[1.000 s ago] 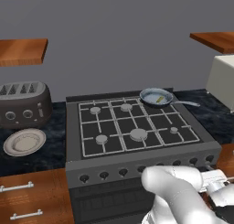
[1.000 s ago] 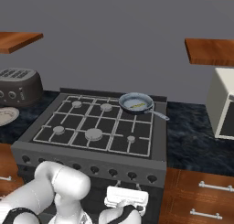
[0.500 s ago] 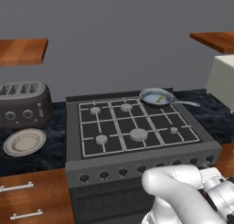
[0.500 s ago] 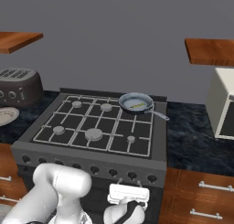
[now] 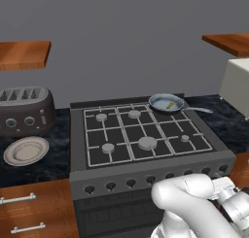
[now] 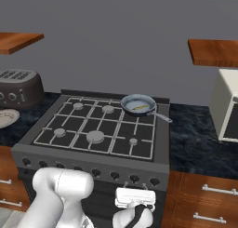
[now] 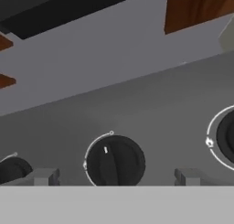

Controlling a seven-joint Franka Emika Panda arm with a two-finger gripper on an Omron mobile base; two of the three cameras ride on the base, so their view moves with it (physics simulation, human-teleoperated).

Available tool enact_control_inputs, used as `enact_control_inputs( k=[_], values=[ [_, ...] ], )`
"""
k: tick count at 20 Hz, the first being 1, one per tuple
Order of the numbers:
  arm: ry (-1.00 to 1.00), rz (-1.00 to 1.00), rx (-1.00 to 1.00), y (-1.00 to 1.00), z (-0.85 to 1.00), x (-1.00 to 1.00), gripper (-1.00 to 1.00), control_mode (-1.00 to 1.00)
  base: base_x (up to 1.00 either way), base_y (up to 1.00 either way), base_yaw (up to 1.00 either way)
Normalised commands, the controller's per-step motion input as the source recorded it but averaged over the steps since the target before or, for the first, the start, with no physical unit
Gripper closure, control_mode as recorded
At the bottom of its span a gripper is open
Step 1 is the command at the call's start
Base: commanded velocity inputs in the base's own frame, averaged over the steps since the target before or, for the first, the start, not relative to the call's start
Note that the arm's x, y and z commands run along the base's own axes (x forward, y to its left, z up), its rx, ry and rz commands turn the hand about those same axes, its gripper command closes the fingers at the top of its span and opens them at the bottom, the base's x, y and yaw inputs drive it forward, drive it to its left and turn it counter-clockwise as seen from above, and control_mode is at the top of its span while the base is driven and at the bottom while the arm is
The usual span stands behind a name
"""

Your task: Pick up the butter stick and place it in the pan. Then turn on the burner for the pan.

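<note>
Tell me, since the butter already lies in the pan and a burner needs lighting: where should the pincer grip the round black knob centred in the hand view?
Grip the round black stove knob across its rim, one fingertip on each side. Come straight at the grey front panel, since the knob's flat face points squarely at the open pincer, which already straddles it.

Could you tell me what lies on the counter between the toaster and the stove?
In the left base view, a cream plate lies on the dark counter just in front of the toaster, left of the stove.
</note>
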Motion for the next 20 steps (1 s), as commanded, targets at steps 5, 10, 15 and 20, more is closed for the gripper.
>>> enact_control_inputs(
  k=[5,10,15,20],
  values=[
    [-0.03,0.03,0.01,0.00,-0.02,0.02,-1.00,-1.00,0.00,0.00,0.00],
    [-0.04,0.01,0.03,0.01,0.00,0.00,-1.00,-1.00,0.00,0.00,0.00],
    [-0.02,0.00,0.04,0.02,0.05,0.00,-1.00,-1.00,0.00,0.00,0.00],
    [-0.02,0.00,0.00,0.00,0.19,-0.06,-1.00,-1.00,0.00,0.00,0.00]
  ],
)
